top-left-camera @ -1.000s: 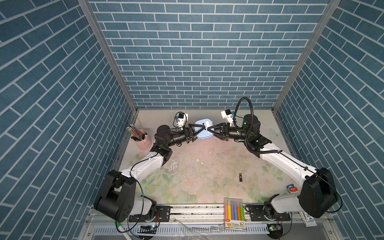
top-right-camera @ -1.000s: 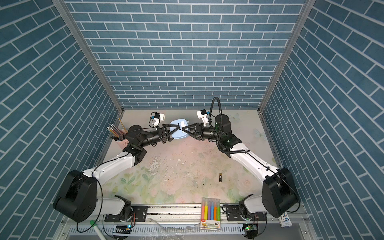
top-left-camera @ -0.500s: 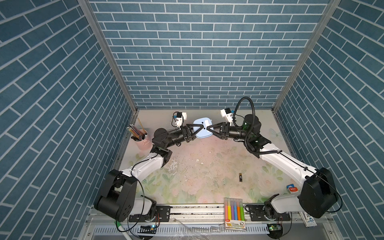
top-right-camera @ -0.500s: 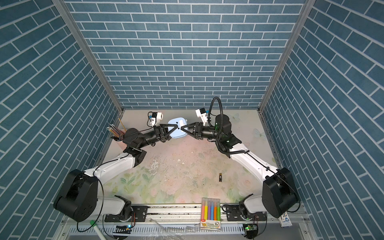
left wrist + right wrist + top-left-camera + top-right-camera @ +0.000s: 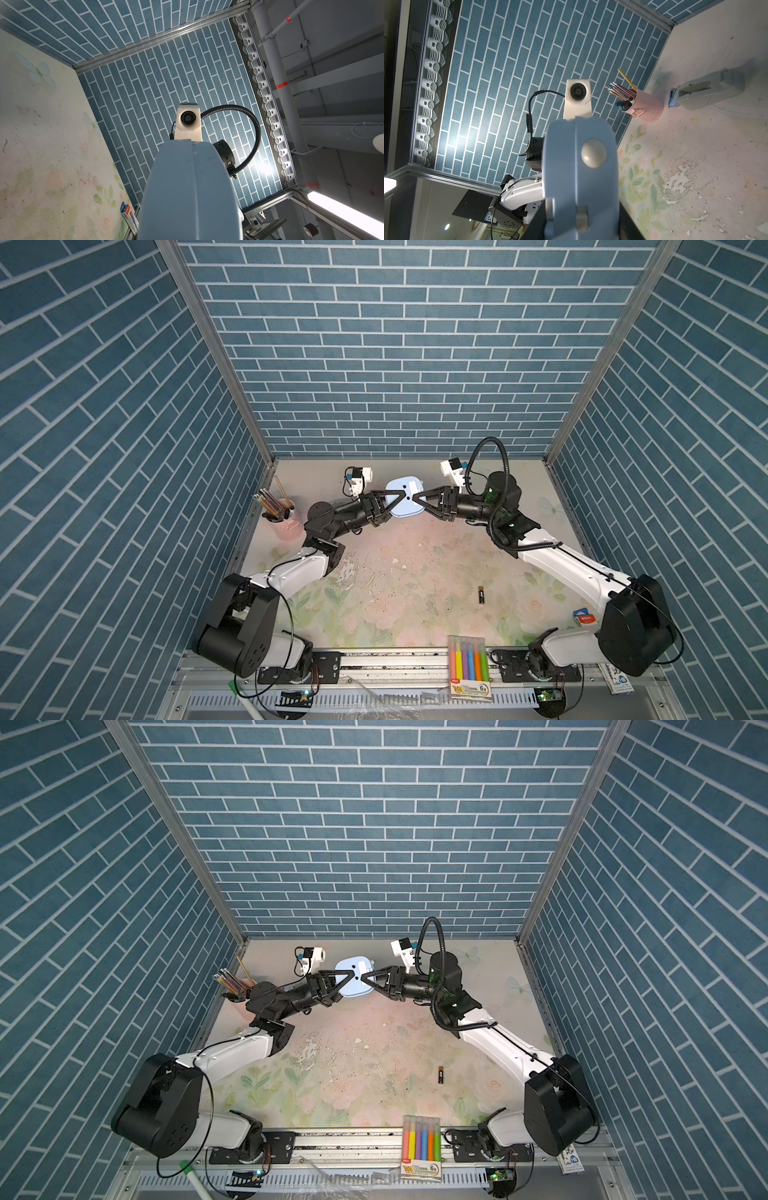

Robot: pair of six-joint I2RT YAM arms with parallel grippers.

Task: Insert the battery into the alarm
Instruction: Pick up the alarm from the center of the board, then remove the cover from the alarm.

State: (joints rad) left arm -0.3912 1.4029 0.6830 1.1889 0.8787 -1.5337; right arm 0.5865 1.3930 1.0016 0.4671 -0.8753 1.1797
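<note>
Holds the light-blue alarm clock (image 5: 409, 510) up off the counter (image 5: 415, 564) near the back wall (image 5: 395, 385), pinched from two sides: by the left fingers (image 5: 402, 495), clenched on one edge, and by the right fingers (image 5: 419, 499), clenched on the opposite edge. Shows the two sets of tips almost meeting across the clock's back in both top views. Fills the middle of each wrist view with the clock's blue rim (image 5: 187, 187) and its seam, plus a round pale knob (image 5: 593, 153) in the right wrist view. Leaves the battery (image 5: 481, 595) lying flat on the counter, well apart from the clock, toward the front on the right arm's side, touched by neither arm. Elsewhere on the counter: a pink cup of pencils (image 5: 284, 526) by the left wall, a pack of coloured highlighters (image 5: 468, 664) at the front edge, and — in the right wrist view — a grey tape dispenser (image 5: 708, 93) near the cup.
</note>
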